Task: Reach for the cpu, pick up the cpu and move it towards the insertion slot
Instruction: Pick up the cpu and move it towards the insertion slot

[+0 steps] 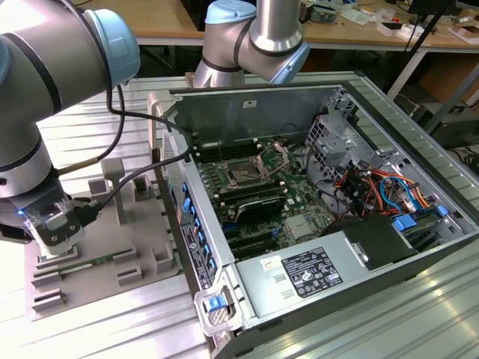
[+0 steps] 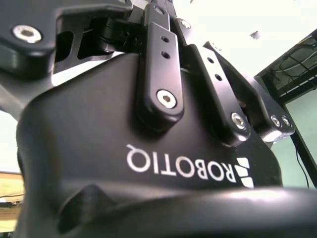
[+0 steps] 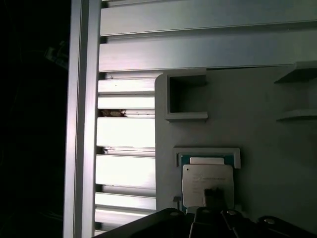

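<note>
Exterior view: the hand (image 1: 57,248) is seen low over the grey tray (image 1: 112,258), at about 8 o'clock in the picture. The tray is set on the ribbed aluminium worktop (image 1: 127,329), just beside the open computer case (image 1: 247,112). The insertion slot (image 1: 245,176) is seen inside the case on the green board, near the picture's centre. It is placed at roughly 2 o'clock from the hand and well apart from it.

In the first wrist view the cpu (image 3: 200,178) is shown lying flat in a square recess of the tray (image 3: 262,124), silvery top upward, with a thin strip of green visible along one edge. The hand (image 3: 213,197) is seen directly over the cpu and overlapping its face, though contact cannot be confirmed. The hand's fingers are close together, but whether they are clamped on the cpu cannot be told.
</note>
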Available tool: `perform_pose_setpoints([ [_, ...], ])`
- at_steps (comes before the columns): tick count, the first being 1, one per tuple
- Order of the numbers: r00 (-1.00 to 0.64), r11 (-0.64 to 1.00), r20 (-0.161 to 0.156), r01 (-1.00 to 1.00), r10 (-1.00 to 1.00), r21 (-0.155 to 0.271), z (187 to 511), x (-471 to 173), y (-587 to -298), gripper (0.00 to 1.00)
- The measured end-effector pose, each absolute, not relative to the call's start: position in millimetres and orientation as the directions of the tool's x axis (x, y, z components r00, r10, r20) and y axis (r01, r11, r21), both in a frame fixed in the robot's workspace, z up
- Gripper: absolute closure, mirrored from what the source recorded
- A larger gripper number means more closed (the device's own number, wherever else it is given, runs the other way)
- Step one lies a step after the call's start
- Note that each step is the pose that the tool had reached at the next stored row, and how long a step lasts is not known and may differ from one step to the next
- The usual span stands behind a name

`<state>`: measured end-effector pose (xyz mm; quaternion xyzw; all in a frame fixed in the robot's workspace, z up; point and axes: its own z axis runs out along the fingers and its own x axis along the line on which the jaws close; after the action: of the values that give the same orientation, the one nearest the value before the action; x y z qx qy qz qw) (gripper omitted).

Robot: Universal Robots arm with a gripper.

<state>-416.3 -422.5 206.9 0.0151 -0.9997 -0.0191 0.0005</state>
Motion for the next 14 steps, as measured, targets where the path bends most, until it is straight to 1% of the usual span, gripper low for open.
perform_pose_setpoints([
  [14, -0.999, 0.998, 0.001, -0.042, -0.042, 0.038, 204.3, -421.6, -420.0, 0.89],
])
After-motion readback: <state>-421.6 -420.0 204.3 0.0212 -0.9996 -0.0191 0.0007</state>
